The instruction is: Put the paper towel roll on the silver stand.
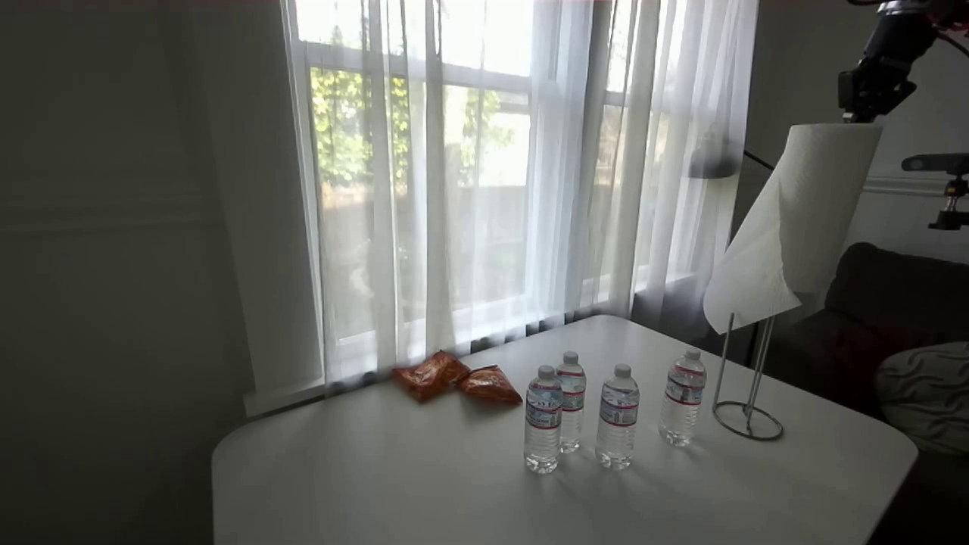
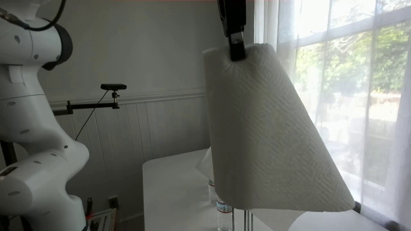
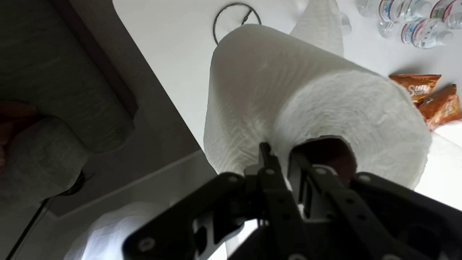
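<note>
Two fingers (image 2: 238,53) pinching paper towel roll (image 2: 257,128) by upper edge — silver stand (image 1: 758,371) on table (image 1: 424,469) below.

In an exterior view, the table (image 1: 363,484) held four bottles (image 1: 617,420) and, right of them, the stand (image 1: 757,377), with the paper towel roll (image 1: 821,208) above it; two packets (image 1: 435,377) lay left of the bottles (side by side, near the curtain (image 1: 560,189)).

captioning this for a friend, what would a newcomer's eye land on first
Probably the big white paper towel roll, pinched at its upper end by the black fingers, above the table. Next, the bright sheer curtains behind the table, then four upright water bottles near the silver stand.
</note>
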`<act>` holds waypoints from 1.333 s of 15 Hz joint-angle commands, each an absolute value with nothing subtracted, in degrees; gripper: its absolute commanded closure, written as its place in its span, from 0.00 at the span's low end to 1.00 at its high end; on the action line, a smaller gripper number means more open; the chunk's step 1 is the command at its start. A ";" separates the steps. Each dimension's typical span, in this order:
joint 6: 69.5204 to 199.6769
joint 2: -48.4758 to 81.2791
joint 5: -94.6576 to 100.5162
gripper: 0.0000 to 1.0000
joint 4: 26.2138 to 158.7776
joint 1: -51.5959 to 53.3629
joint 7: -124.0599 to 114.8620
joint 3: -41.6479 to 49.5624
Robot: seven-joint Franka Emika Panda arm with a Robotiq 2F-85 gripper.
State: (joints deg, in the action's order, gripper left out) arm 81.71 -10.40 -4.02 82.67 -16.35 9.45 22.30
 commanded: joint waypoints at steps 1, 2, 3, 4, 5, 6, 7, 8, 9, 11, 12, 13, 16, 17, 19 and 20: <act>78.54 -8.79 -5.78 0.97 78.84 -17.57 14.19 24.88; 78.91 -8.79 -5.95 0.97 78.86 -17.74 14.81 25.36; 79.46 -8.87 -6.59 0.97 78.96 -17.92 15.42 25.90; 79.63 -8.74 -7.25 0.97 78.63 -18.09 16.00 26.47; 79.79 -8.76 -7.84 0.97 78.52 -18.20 16.61 26.97; 79.31 -8.71 -8.57 0.97 78.15 -18.24 17.16 27.45; 78.47 -8.69 -9.02 0.97 77.74 -18.26 17.56 27.82; 78.21 -8.55 -9.55 0.97 77.35 -18.34 18.02 28.26; 77.58 -8.43 -10.00 0.97 76.84 -18.38 18.47 28.65; 76.42 -7.92 -10.49 0.97 75.67 -18.62 20.03 29.60; 75.83 -7.63 -10.56 0.97 75.14 -18.75 21.01 30.04; 75.52 -7.24 -10.49 0.97 74.69 -18.96 22.04 30.44; 77.48 -8.30 -8.76 0.87 77.09 -18.92 20.37 29.34; 77.48 -8.14 -8.79 0.87 76.95 -18.98 20.62 29.43; 77.47 -7.88 -8.83 0.87 76.83 -19.02 20.75 29.40; 77.47 -7.81 -8.84 0.87 76.81 -19.03 20.78 29.39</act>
